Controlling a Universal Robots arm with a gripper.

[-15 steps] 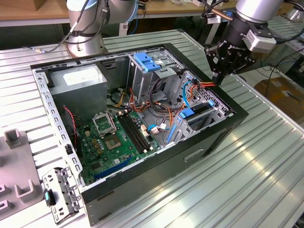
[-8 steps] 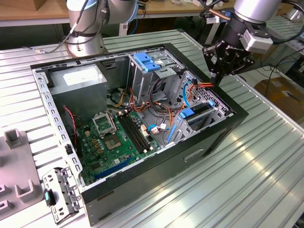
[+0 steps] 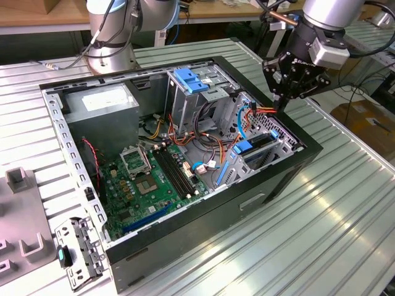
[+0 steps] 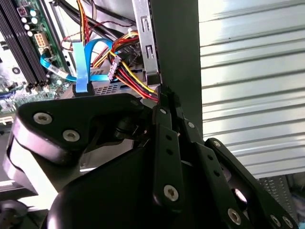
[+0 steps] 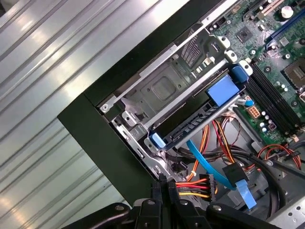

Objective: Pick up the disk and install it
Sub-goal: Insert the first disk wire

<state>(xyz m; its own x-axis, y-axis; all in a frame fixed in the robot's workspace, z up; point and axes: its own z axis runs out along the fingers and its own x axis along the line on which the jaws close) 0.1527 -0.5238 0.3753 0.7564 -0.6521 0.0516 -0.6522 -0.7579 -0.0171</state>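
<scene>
The disk (image 5: 190, 128) is a dark flat slab with blue plastic rails, lying edge-on in the metal bay at the corner of the open computer case (image 3: 290, 166); it also appears in the exterior view as the disk (image 3: 258, 147). My gripper (image 3: 281, 106) hangs over the case's far right corner, just above the wall, apart from the disk. In both wrist views the gripper (image 4: 164, 93) (image 5: 164, 180) has its fingers nearly closed with power cable wires between them. The tips hold wires of a red, yellow and black power cable bundle (image 5: 195, 183).
A tall drive cage with a blue latch (image 3: 191, 80) stands at the case's back. A grey power-supply box (image 3: 102, 102) and green motherboard (image 3: 151, 179) lie inside. Blue data cables (image 5: 209, 167) cross near the bay. The ribbed metal table (image 3: 333, 222) surrounds the case.
</scene>
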